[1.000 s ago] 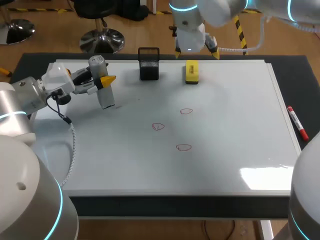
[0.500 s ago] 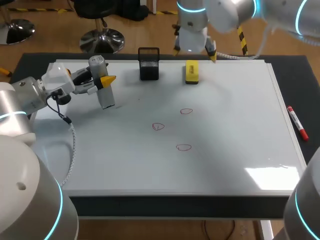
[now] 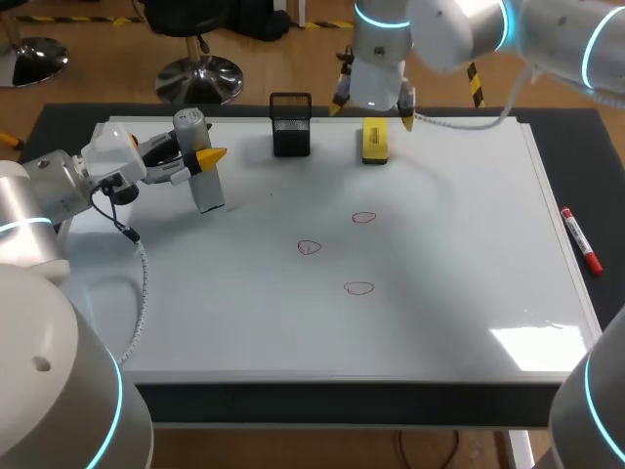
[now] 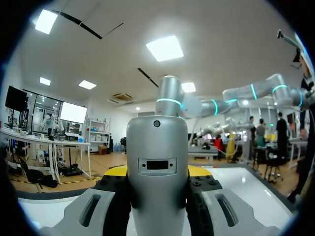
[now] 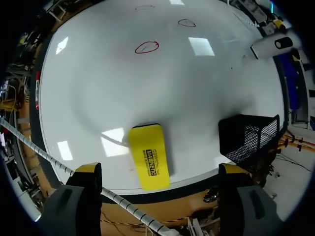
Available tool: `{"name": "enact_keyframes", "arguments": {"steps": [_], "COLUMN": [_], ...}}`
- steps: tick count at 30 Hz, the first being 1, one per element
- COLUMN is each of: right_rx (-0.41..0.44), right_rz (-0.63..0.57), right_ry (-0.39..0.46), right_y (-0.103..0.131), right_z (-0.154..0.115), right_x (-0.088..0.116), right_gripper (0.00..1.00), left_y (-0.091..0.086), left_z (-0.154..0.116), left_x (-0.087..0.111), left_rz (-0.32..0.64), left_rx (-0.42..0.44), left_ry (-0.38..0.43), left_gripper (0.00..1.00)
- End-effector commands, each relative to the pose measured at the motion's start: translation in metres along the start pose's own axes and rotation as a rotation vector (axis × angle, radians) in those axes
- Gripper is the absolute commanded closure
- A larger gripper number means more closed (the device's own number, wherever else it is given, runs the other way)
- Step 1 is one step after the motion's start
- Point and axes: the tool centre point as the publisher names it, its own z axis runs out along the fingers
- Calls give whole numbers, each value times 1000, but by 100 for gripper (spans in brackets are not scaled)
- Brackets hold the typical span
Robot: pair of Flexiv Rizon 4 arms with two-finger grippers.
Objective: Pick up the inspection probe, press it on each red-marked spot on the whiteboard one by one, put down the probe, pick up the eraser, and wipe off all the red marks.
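The left arm [image 3: 39, 205] and the right arm [image 3: 459, 20] are built from rounded, glossy light-grey segments with thin glowing cyan rings at the joints. A ribbed white cable [image 5: 39, 149] runs by the right wrist. The grey fingers [image 5: 74, 206] carry yellow tips.

Three red marks [image 3: 310, 247]; one probe [image 3: 207, 190], eraser [image 3: 375, 140], basket [image 3: 291, 133] and marker [image 3: 581, 239].

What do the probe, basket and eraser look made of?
The probe has a smooth silver-grey shell with a satin sheen: metal or painted plastic, cannot tell. The basket is black see-through wire mesh, likely metal. The eraser has a smooth yellow top, probably hard plastic.
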Motion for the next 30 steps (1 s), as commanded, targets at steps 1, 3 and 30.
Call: {"name": "enact_keyframes", "arguments": {"steps": [1, 3, 30], "right_rx": [-12, -18, -110], "right_rz": [-15, -25, -93], "right_ry": [-11, -9, 24], "right_y": [-4, -4, 2], "right_z": [6, 9, 38], "right_x": [-1, -1, 9], "right_gripper": [0, 0, 0], "left_y": [0, 0, 0], "left_z": [0, 0, 0], "left_x": [0, 0, 0], "left_rz": [2, 2, 2], "left_rx": [2, 2, 2], "left_ry": [-2, -2, -2], "left_gripper": [100, 100, 100]}}
